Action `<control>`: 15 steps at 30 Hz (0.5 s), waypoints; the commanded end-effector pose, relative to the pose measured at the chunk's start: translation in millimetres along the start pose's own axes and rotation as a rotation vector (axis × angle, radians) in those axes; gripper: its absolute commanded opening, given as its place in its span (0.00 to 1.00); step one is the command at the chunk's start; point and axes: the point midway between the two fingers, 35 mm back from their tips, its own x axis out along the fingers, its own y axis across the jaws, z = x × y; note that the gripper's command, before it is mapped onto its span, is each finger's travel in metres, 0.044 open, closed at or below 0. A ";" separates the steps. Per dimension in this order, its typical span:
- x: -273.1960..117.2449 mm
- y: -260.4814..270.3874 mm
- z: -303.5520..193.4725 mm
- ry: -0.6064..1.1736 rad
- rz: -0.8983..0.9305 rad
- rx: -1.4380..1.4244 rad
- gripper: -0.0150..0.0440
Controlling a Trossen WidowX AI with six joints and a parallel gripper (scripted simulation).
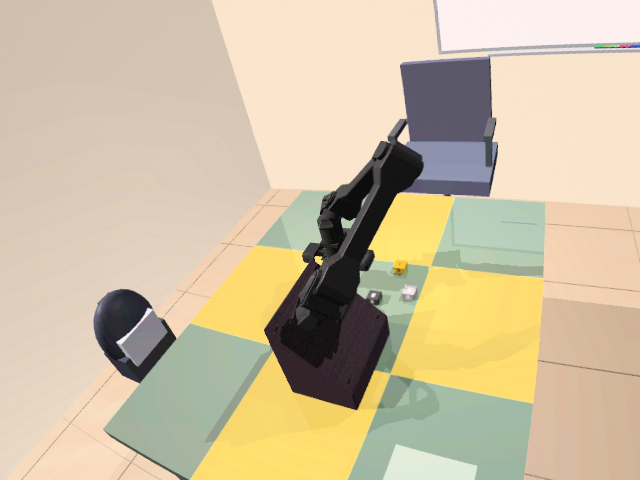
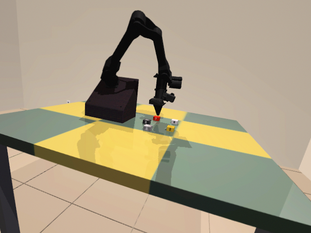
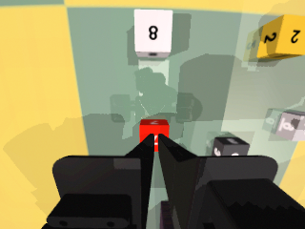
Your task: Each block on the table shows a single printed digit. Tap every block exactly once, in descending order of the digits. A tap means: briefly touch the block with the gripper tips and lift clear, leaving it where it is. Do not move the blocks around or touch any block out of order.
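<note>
Red block [image 2: 156,118] [image 3: 153,129] shows in exterior and wrist, not top.

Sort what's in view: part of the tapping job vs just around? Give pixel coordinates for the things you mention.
Job:
- gripper [image 2: 158,114] [image 3: 155,137]
- white 8 block [image 2: 174,122] [image 3: 152,32]
- red 7 block [image 2: 156,118] [image 3: 153,130]
- black block [image 1: 374,297] [image 2: 146,121] [image 3: 231,146]
- yellow 2 block [image 1: 399,267] [image 2: 170,128] [image 3: 281,37]
- pale grey block [image 1: 408,292] [image 2: 147,127] [image 3: 292,125]

Just around:
- blue-grey office chair [image 1: 447,103]
- whiteboard [image 1: 537,23]
- markers [image 1: 615,46]
</note>
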 end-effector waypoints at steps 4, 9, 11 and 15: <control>12.8 -1.2 -4.2 0.009 -0.008 -0.009 0.29; 13.8 -1.3 -4.3 0.009 -0.009 -0.009 0.29; 13.8 -1.3 -4.3 0.009 -0.009 -0.009 0.29; -14.3 -0.5 -3.4 0.008 -0.006 -0.008 0.29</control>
